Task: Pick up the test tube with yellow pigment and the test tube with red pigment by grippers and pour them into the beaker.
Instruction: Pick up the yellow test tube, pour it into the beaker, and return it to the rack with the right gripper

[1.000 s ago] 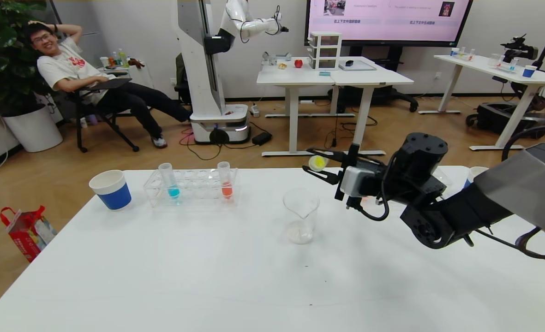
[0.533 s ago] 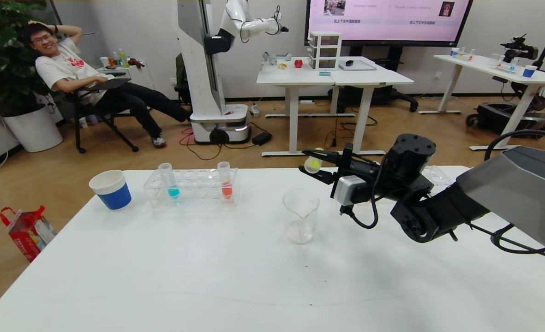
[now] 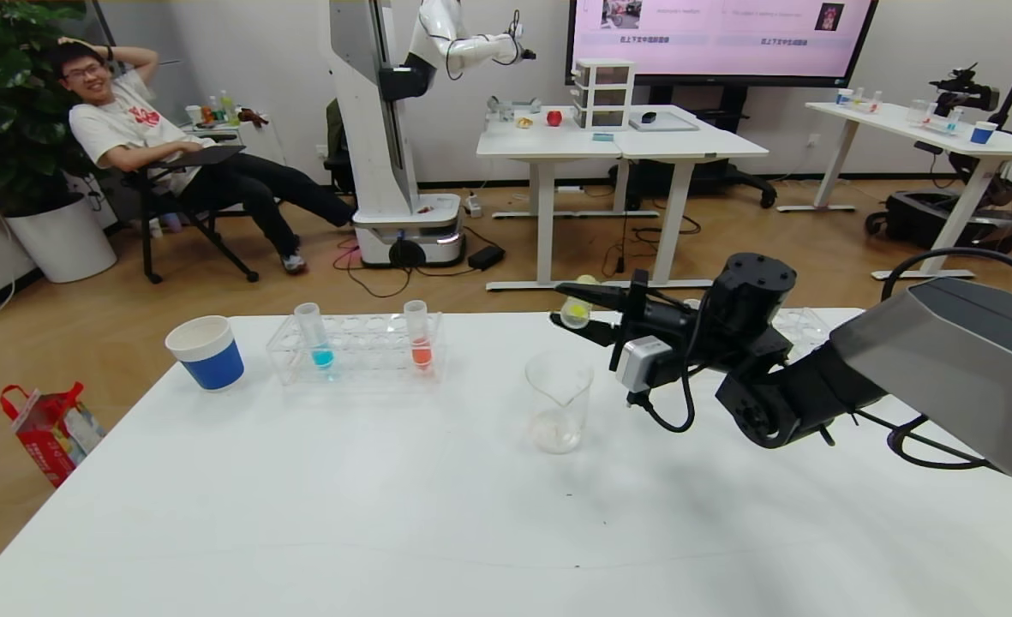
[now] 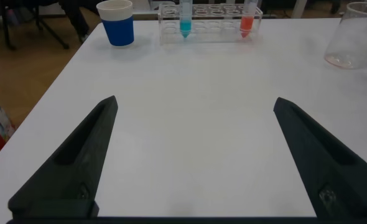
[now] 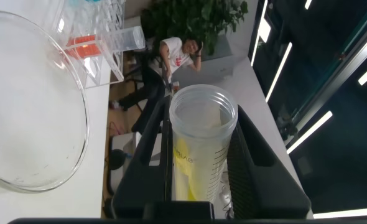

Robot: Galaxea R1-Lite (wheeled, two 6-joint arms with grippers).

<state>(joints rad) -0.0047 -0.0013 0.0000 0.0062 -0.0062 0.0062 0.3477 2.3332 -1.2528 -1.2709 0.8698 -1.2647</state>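
Observation:
My right gripper (image 3: 576, 314) is shut on the test tube with yellow pigment (image 3: 576, 309), held nearly level just above and behind the beaker (image 3: 559, 399). In the right wrist view the tube (image 5: 199, 149) lies between the fingers (image 5: 258, 165), its open mouth beside the beaker's rim (image 5: 71, 81). The test tube with red pigment (image 3: 419, 336) stands in the clear rack (image 3: 356, 350), also in the left wrist view (image 4: 248, 15). My left gripper (image 4: 193, 109) is open and empty over bare table near the front.
A tube with blue liquid (image 3: 314, 338) stands in the rack's left end. A blue paper cup (image 3: 206, 351) stands left of the rack. A second clear rack (image 3: 801, 324) lies behind my right arm. A person sits far left on a chair.
My right gripper has moved left and slightly away with the yellow tube, bringing it closer over the beaker and tilting it further. The left gripper has not visibly moved.

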